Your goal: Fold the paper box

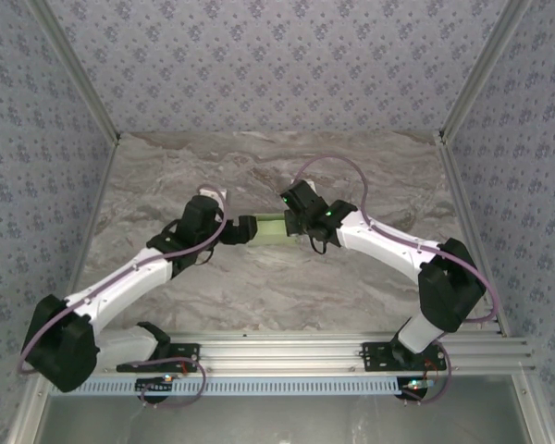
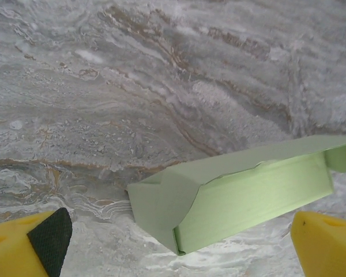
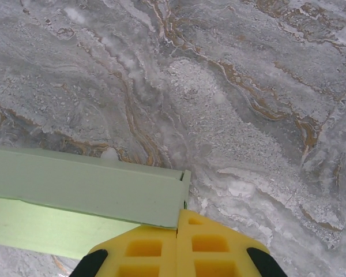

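The paper box (image 1: pixel 265 227) is a pale green, long folded card lying crosswise mid-table between both arms. My left gripper (image 1: pixel 236 229) stands open at its left end. In the left wrist view that end of the paper box (image 2: pixel 248 196) sits between the wide-apart yellow fingers (image 2: pixel 326 245), touching neither, with its end flap folded over. My right gripper (image 3: pixel 179 231) is shut at the other end, and the end edge of the paper box (image 3: pixel 86 187) runs into the seam between its fingers.
The marbled grey tabletop (image 1: pixel 287 166) is walled by patterned panels at the back and both sides. An aluminium rail (image 1: pixel 287 351) carrying the arm bases runs along the near edge.
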`<action>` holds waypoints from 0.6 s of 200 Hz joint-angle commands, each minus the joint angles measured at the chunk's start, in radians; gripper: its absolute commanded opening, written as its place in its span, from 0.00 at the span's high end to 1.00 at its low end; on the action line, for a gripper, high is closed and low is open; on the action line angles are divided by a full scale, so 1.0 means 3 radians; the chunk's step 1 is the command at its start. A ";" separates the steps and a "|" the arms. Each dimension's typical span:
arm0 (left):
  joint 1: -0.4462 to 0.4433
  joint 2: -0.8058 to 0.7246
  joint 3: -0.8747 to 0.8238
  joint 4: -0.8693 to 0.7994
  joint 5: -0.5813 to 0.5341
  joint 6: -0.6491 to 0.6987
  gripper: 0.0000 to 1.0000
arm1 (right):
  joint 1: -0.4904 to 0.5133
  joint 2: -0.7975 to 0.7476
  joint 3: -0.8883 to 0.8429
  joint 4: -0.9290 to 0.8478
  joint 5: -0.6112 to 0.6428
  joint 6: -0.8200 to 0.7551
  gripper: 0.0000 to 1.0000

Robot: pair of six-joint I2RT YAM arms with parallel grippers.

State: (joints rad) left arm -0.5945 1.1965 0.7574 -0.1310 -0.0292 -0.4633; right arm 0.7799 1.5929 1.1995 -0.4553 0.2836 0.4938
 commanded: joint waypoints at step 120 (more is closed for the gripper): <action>0.0023 0.0316 0.0350 -0.0317 0.0118 0.0732 0.16 | -0.0093 0.0024 0.0123 -0.0205 -0.0068 0.0132 0.96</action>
State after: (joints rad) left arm -0.5945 1.2961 0.7998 -0.1749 0.0280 -0.3111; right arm 0.7567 1.5929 1.2106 -0.4828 0.2722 0.5121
